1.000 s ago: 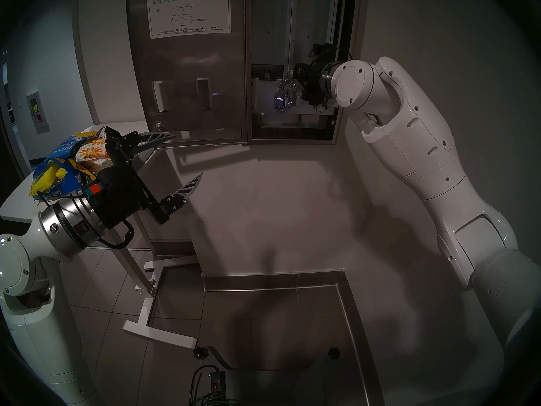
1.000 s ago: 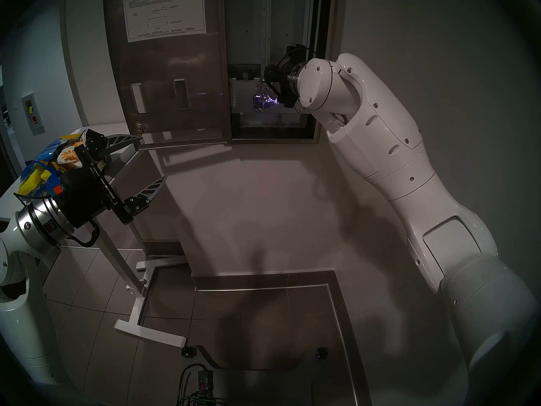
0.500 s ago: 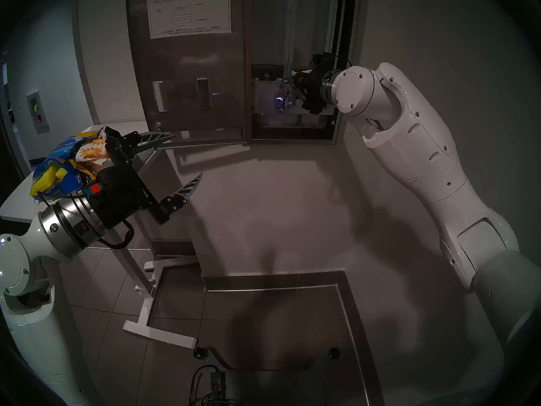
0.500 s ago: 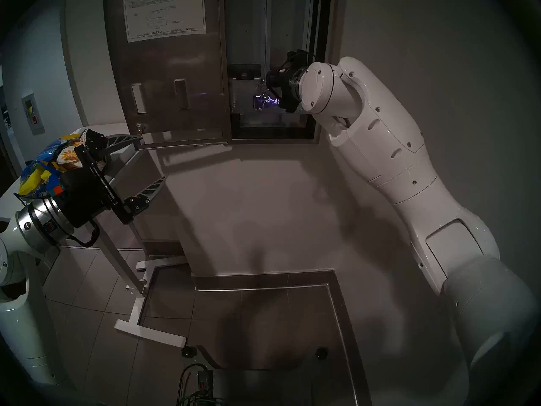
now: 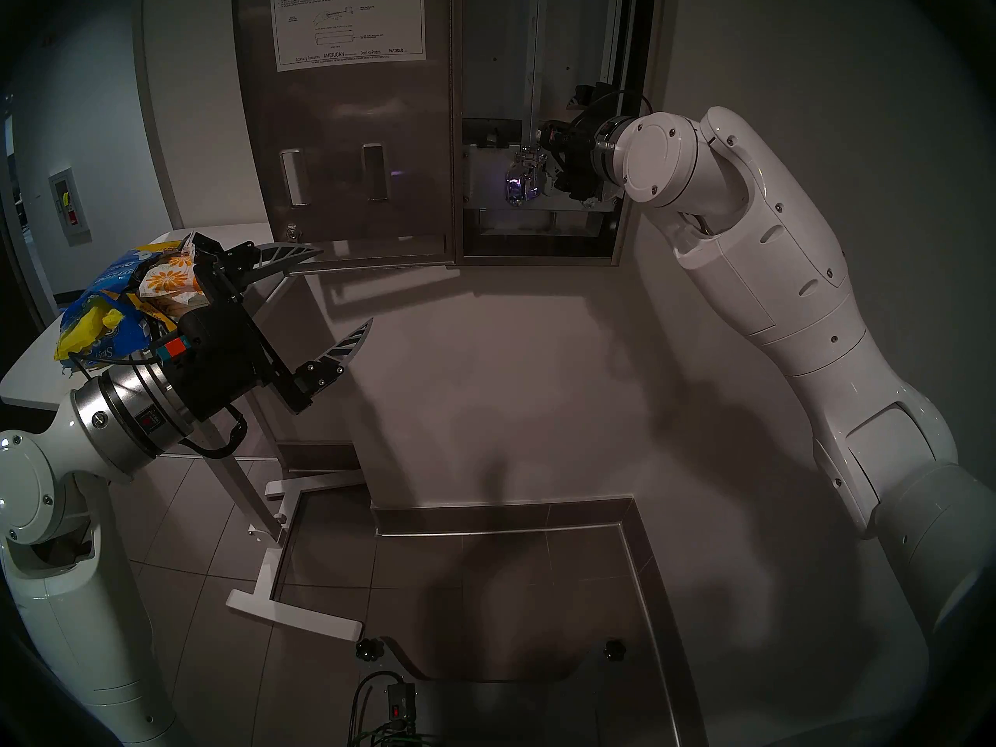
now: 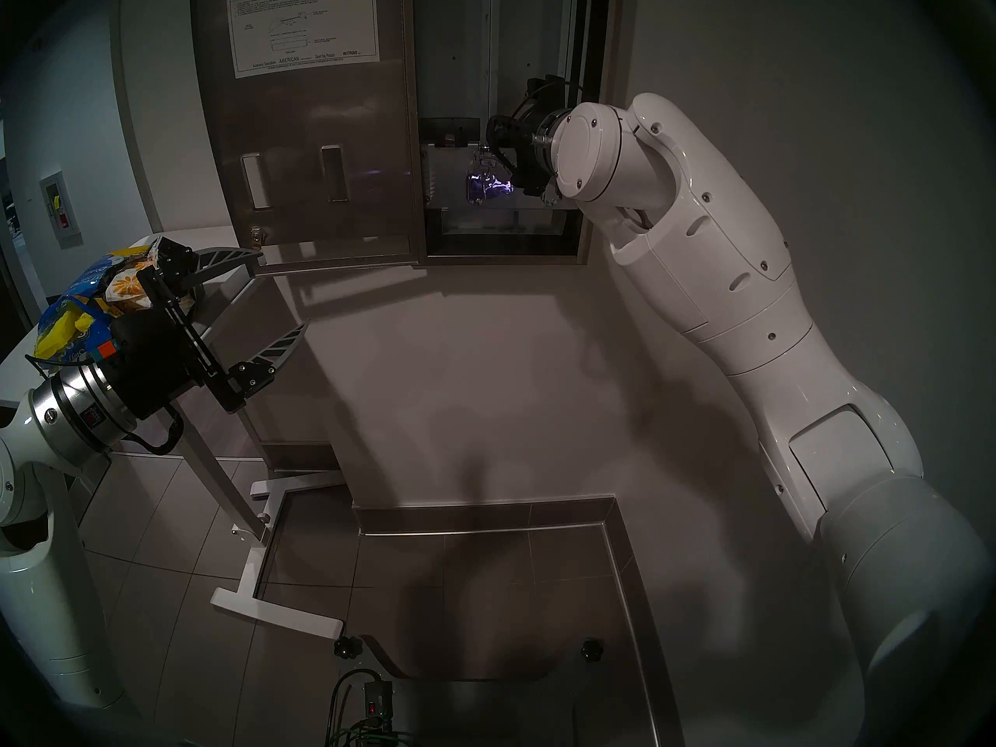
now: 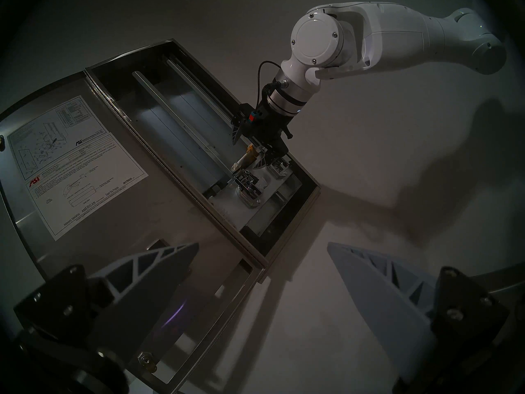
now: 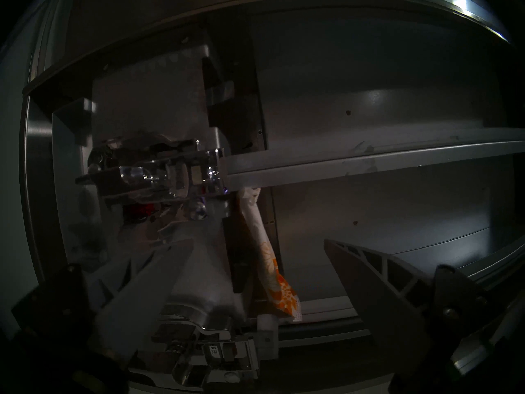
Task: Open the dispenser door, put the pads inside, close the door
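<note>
Operator, you had the dispenser door (image 5: 355, 153) swung wide to the left of the dispenser (image 5: 539, 115), its instruction sheet (image 5: 347, 21) facing out. Your right gripper (image 8: 255, 274) was inside the dispenser with its fingers spread and gripping nothing; a flower-print pad (image 8: 272, 268) lay between them, wedged beside the chrome lever mechanism (image 8: 170, 171). Your left gripper (image 5: 345, 290) hung released below the door, empty. More pads (image 5: 167, 282) sat in the torn bag (image 5: 108, 320) on the white table (image 5: 32, 374), left of the dispenser.
</note>
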Motion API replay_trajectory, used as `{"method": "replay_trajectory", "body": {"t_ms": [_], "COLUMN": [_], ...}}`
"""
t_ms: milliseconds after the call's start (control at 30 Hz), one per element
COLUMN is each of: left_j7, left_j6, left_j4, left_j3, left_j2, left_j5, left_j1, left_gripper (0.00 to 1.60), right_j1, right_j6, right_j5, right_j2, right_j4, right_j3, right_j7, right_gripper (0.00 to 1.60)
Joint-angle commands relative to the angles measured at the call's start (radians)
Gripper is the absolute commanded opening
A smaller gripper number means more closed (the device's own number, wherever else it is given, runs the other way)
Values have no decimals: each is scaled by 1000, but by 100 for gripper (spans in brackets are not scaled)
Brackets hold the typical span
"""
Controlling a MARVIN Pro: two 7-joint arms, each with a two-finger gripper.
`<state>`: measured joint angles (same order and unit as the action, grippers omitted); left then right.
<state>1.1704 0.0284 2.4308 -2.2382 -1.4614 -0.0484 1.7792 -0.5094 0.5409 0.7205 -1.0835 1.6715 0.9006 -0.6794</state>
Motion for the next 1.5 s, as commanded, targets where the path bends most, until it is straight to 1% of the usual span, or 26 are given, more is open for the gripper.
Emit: {"method": "replay_trajectory", "body": {"t_ms": [0,100,167,300,433,567,767,967,1000,1067,1267,1300,1333,1367,1467], "left_j7": [-4,-4,-4,-4,-4,-3,-3,-3,-3,-3,-3,-3,-3,-3,-3], "left_j6": [-2,-1,-1,-1,-1,-1,-1,-2,-1,-1,-2,-2,-2,-2,-1], "left_j4": [13,13,13,13,13,13,13,13,13,13,13,13,13,13,13], "left_j3": [1,1,1,1,1,1,1,1,1,1,1,1,1,1,1], "left_j2": [2,2,2,2,2,2,2,1,1,1,1,1,1,1,1], "left_j5": [-9,-9,-9,-9,-9,-9,-9,-9,-9,-9,-9,-9,-9,-9,-9], "left_j1": [-15,-15,-15,-15,-15,-15,-15,-15,-15,-15,-15,-15,-15,-15,-15], "left_gripper": [160,160,160,160,160,160,160,160,160,160,160,160,160,160,160], "right_j1": [38,27,12,-2,-22,-44,-93,-190,-217,-232,-338,-334,-377,-392,-408], "right_j6": [7,21,38,54,77,100,136,178,185,188,206,216,208,210,215], "right_j5": [-11,-35,-68,-94,-130,-157,-178,-202,-210,-213,-233,-241,-242,-244,-251], "right_j2": [8,8,1,11,28,45,69,78,72,69,42,41,27,22,14], "right_j4": [66,91,114,147,189,230,287,343,356,363,396,390,407,409,407], "right_j3": [54,79,107,130,173,216,287,376,401,413,467,461,484,490,495], "right_j7": [11,-1,-11,-17,-18,-13,15,64,85,96,161,167,188,201,221], "right_gripper": [160,160,160,160,160,160,160,160,160,160,160,160,160,160,160]}}
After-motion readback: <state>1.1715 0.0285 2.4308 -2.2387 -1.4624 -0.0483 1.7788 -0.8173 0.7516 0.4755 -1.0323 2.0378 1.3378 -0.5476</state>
